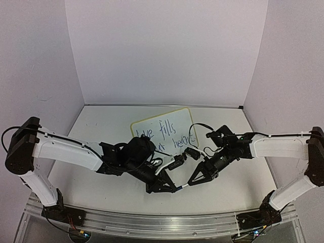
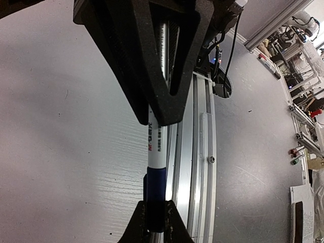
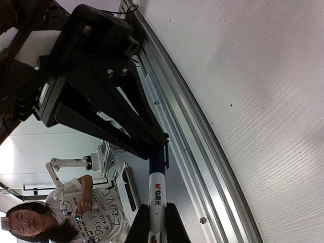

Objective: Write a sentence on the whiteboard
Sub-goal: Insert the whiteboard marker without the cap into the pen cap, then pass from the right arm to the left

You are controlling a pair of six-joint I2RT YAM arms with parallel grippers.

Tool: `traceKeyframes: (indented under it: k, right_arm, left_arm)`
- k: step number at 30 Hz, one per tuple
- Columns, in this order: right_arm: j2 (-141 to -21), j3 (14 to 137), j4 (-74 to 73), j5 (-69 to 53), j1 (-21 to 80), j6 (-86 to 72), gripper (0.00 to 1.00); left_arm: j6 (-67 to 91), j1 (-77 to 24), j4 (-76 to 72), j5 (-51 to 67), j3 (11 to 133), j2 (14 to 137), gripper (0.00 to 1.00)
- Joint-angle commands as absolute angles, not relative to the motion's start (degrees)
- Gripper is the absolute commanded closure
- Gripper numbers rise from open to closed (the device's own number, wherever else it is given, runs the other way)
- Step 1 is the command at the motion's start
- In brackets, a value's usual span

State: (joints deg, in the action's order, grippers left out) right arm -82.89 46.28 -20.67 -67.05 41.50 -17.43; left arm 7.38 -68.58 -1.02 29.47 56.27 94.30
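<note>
In the middle of the top view, the left arm (image 1: 71, 151) hides the lower left of the whiteboard (image 1: 177, 117) and the first letters of the second line.

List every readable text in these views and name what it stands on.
"fills" and "heart", in blue, on the whiteboard; its other words are partly hidden.
"M&G" on the marker; the smaller print is blurred.
"LOVE" on a background person's T-shirt; the rest is unreadable.
</note>
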Motion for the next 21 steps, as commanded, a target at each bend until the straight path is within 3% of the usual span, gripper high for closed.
traceKeyframes:
  k: [1,4,6,9,10,12,18,21]
  right_arm:
    - [-82.8,48.3,-14.9,-63.7,44.3,-17.3,1.00]
    - [-79.4,48.2,-15.3,-53.1,44.3,-17.8,1.00]
    - [-75.7,47.8,-16.0,-43.6,44.1,-18.5,0.93]
    - [-71.4,47.4,-16.4,-36.0,43.6,-18.9,0.77]
    - [-70.0,47.2,-16.6,-33.1,43.2,-19.0,0.64]
    - [-66.8,47.2,-17.1,-29.2,42.5,-19.1,0.49]
    - [-62.6,47.0,-19.1,-19.1,41.3,-20.8,0.32]
    - [-61.5,46.7,-20.2,-13.5,41.1,-22.0,0.29]
  left_arm:
    - [6.9,-68.9,-16.4,28.8,63.4,94.2,1.00]
    - [6.9,-68.8,-12.3,28.4,61.4,93.2,1.00]
    - [7.4,-68.8,-9.2,27.6,58.4,91.3,1.00]
    - [8.1,-68.8,-5.6,26.5,55.6,88.7,1.00]
    - [8.1,-68.8,-2.8,26.1,54.7,87.8,1.00]
    - [8.4,-68.8,1.8,24.6,52.8,86.7,1.00]
    - [12.5,-68.8,5.0,17.2,46.4,84.3,1.00]
    - [14.3,-68.8,7.9,12.9,45.6,85.0,1.00]
